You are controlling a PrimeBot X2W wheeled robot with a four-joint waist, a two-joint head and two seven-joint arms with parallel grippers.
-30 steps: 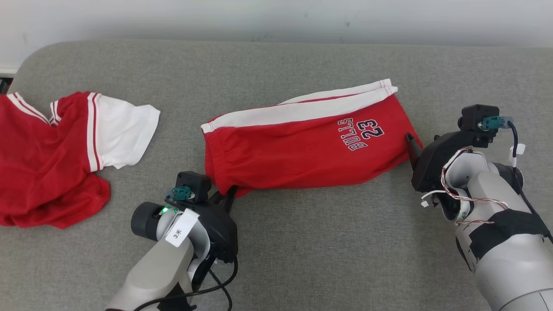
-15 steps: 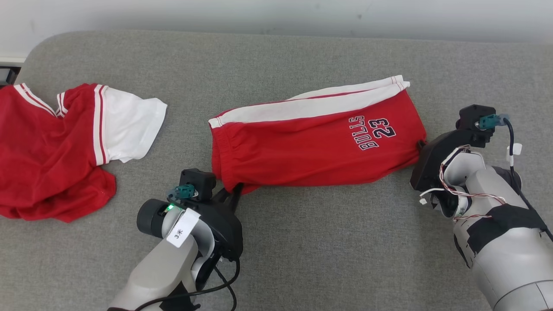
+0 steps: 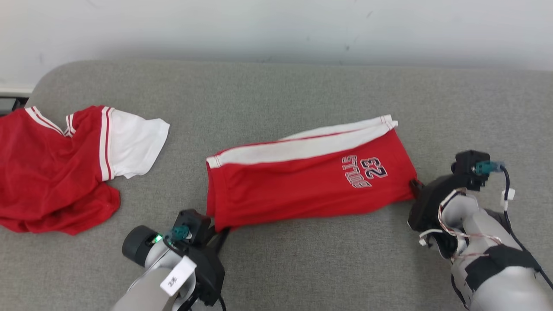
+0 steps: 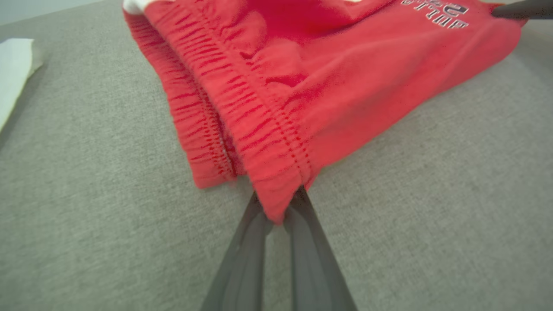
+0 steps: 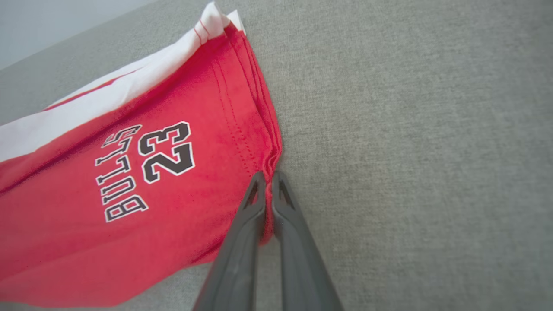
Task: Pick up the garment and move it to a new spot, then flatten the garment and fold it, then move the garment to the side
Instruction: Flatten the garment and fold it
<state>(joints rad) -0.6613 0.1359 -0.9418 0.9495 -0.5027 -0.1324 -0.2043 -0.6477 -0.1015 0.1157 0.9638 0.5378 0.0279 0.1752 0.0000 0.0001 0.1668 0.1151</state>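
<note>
The garment [image 3: 302, 185] is a pair of red shorts with a white side stripe and "BULLS 23" print, folded lengthwise on the grey cushion. It lies flat between both grippers. My left gripper [image 3: 222, 231] is shut on the elastic waistband corner [image 4: 281, 203]. At the opposite end my right gripper [image 3: 415, 186] is shut on the leg hem [image 5: 268, 172], fingers pinched together over the red cloth [image 5: 129, 207].
A red and white jersey [image 3: 65, 172] lies crumpled at the far left of the grey cushion [image 3: 302, 268]. A white wall [image 3: 276, 26] runs behind the cushion's far edge. Open grey surface lies in front of the shorts and to their right.
The right gripper has closed on the leg hem. Both grippers now hold the shorts, which lie flat on the cushion. The head camera has shifted, so the whole scene sits lower in view.
</note>
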